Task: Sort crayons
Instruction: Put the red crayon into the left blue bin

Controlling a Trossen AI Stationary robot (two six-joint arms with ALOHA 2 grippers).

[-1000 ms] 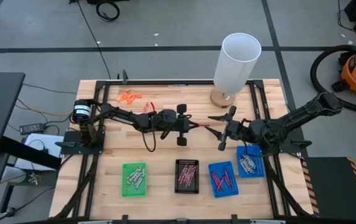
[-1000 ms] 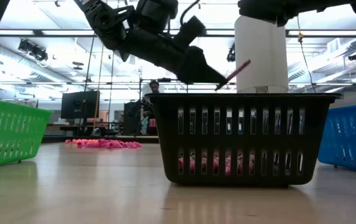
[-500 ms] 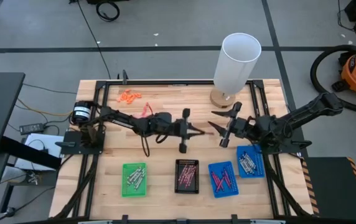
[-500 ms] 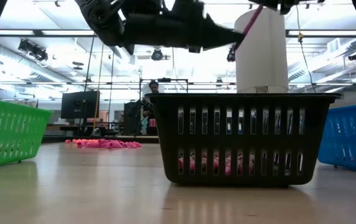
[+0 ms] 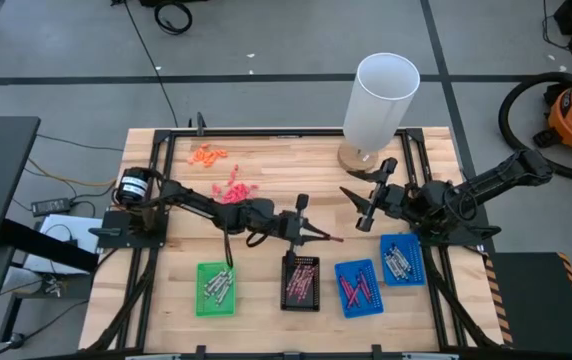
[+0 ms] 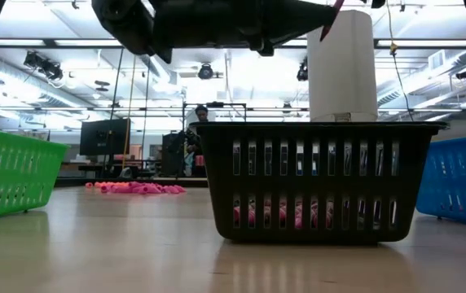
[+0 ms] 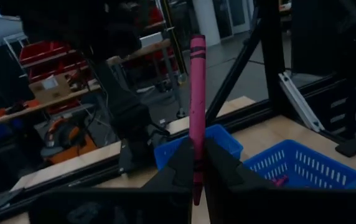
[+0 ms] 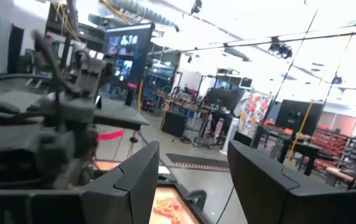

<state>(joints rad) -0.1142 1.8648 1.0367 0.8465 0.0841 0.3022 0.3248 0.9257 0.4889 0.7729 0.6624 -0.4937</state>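
Observation:
My left gripper (image 5: 316,237) hangs over the middle of the table, just beyond the far edge of the black tray (image 5: 301,283), and is shut on a pinkish-red crayon (image 7: 197,93). The crayon's tip (image 5: 338,240) points toward the table's right. In the low view the crayon (image 6: 331,18) shows high above the black tray (image 6: 314,179). My right gripper (image 5: 362,206) hovers open to the right of it, above the table, with nothing between its fingers (image 8: 134,180). More crayons lie in the green tray (image 5: 216,288), the black tray and two blue trays (image 5: 358,288) (image 5: 402,260). My left gripper pinches the crayon near its rear end (image 7: 196,163) between its two fingertips. The fingers come level from the table's left and lie along the crayon. Most of the crayon sticks out ahead of them toward the right, lifted clear of table and trays.
A tall white cylinder (image 5: 378,100) stands at the far right. Loose orange and pink pieces (image 5: 234,190) lie on the far left of the table. A black frame (image 5: 406,160) runs round the table's edges. Bare wood lies between the arms and the trays.
My left gripper has swung toward the table's near edge, over the black tray's far side, and tipped up to level, still shut on the crayon, whose tip has risen. My right gripper has lifted slightly and stays open.

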